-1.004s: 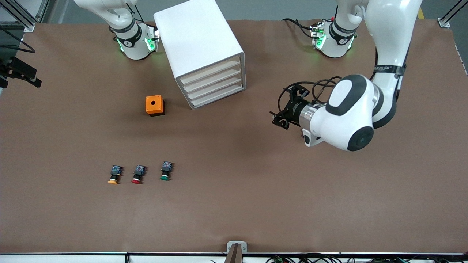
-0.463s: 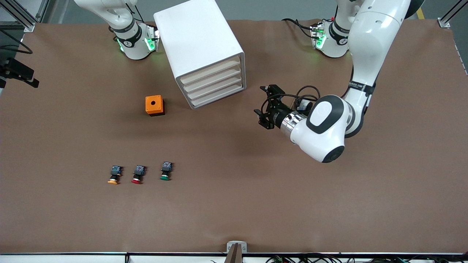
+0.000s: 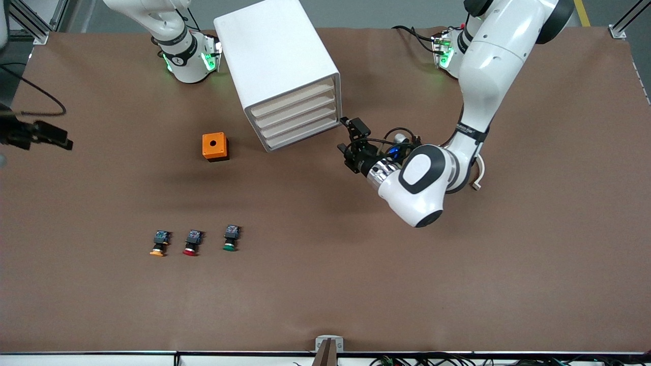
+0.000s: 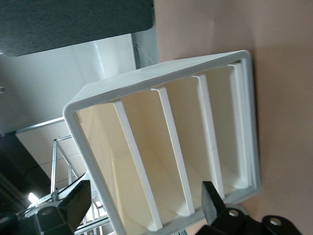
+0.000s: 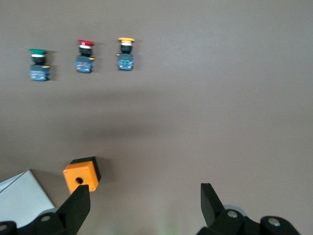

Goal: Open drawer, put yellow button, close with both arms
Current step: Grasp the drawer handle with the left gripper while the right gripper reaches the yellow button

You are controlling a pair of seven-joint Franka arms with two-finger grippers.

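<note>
The white cabinet (image 3: 277, 61) stands near the robots' bases, its four beige-fronted drawers (image 3: 297, 119) all shut. My left gripper (image 3: 345, 136) is open and empty, well above the table in front of the drawer fronts, at the corner toward the left arm's end, not touching. The left wrist view shows the drawer fronts (image 4: 161, 147) between the open fingers of that gripper (image 4: 142, 203). The yellow button (image 3: 158, 244) lies on the table nearer the front camera. My right gripper (image 5: 144, 196) is open and empty, high over the table; the yellow button (image 5: 125, 53) shows below it.
A red button (image 3: 191, 243) and a green button (image 3: 230, 238) lie in a row beside the yellow one. A small orange box with a round hole (image 3: 215, 146) sits beside the cabinet. The right arm's black hand (image 3: 40, 133) shows at the view's edge.
My left arm has swung in toward the cabinet, bringing its open gripper up to the drawer fronts. The right arm's black hand has shifted lower in the front view.
</note>
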